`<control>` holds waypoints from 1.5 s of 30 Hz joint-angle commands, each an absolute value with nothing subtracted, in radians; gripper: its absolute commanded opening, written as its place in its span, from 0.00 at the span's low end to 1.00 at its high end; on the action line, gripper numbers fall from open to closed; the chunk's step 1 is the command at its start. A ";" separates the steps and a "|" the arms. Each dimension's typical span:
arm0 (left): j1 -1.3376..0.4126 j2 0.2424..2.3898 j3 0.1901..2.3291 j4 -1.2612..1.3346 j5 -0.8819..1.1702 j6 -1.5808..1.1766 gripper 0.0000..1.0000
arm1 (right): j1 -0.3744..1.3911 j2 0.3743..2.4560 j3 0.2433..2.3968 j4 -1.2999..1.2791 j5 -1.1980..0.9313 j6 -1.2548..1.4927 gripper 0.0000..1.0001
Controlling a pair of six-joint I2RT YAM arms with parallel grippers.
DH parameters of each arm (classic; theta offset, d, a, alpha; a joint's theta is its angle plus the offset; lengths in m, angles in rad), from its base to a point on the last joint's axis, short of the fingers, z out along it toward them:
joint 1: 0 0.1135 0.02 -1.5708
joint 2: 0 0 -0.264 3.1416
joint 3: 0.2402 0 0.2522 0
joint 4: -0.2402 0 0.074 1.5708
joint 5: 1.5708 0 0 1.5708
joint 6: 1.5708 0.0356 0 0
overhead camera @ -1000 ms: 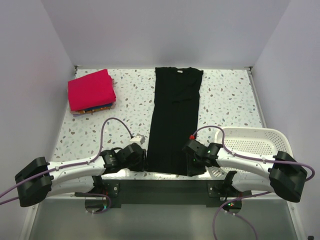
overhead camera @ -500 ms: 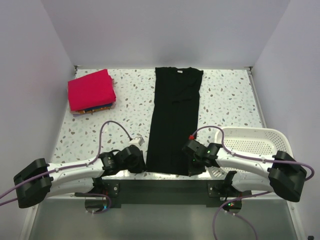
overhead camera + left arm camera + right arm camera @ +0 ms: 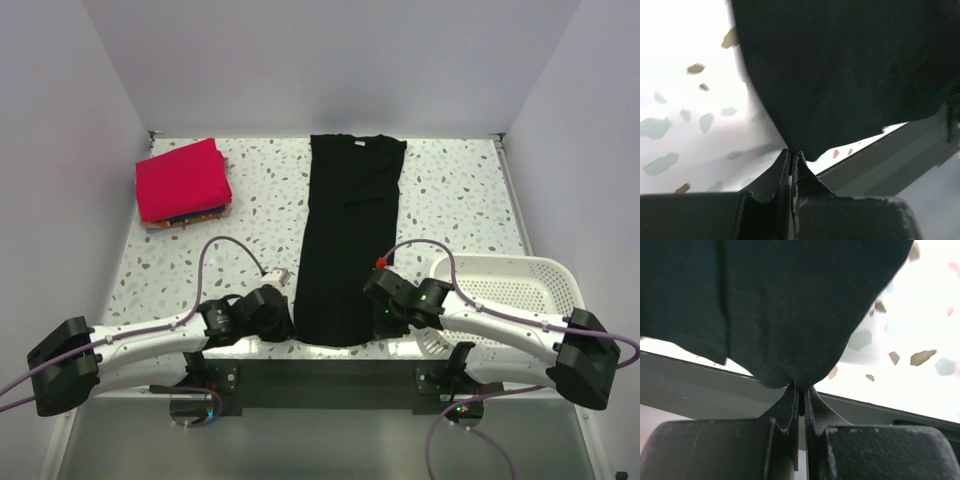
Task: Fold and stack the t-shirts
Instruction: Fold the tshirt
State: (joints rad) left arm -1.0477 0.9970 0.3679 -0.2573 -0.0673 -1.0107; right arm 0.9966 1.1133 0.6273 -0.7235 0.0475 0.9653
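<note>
A black t-shirt, folded into a long narrow strip, lies down the middle of the table, collar at the far end. My left gripper is shut on its near left hem corner; the left wrist view shows the black cloth pinched at the fingertips. My right gripper is shut on the near right hem corner, with the cloth pinched in the right wrist view. The near hem is lifted slightly off the table. A pinkish-red folded t-shirt tops a stack of coloured ones at the far left.
A white mesh basket stands at the near right, beside my right arm. The speckled table has walls on three sides. The table's front edge lies just under both grippers.
Both grippers have drawn the near hem a little up and away from the front edge; the hem corners have pulled inward and the near end looks rounded.
</note>
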 commanded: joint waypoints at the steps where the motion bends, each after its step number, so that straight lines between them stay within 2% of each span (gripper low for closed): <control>1: -1.032 1.014 0.468 -0.261 -0.104 -0.986 0.00 | 1.000 1.098 0.735 -0.791 0.168 0.922 0.00; 10: -0.884 1.089 0.560 -0.187 -0.060 -0.896 0.00 | 0.907 1.163 0.822 -0.761 0.222 0.833 0.00; 15: -0.836 1.179 0.635 -0.149 -0.064 -0.824 0.00 | 0.729 1.189 0.831 -0.677 0.155 0.717 0.00; 18: -0.804 1.244 0.693 -0.132 -0.074 -0.789 0.00 | 0.683 1.244 0.879 -0.650 0.147 0.664 0.00; 30: -0.694 1.494 0.920 -0.098 -0.083 -0.617 0.00 | 0.580 1.475 1.077 -0.606 0.144 0.497 0.00; 37: -0.618 1.644 1.012 -0.015 0.020 -0.560 0.00 | 0.505 1.578 1.175 -0.591 0.140 0.427 0.00; 45: -0.549 1.813 1.216 -0.017 0.047 -0.500 0.00 | 0.434 1.724 1.345 -0.603 0.141 0.361 0.00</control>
State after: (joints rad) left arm -0.5919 1.7817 1.1305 -0.0753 0.0154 -0.5552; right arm 0.4522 1.6989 1.2675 -0.6193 0.1387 0.4129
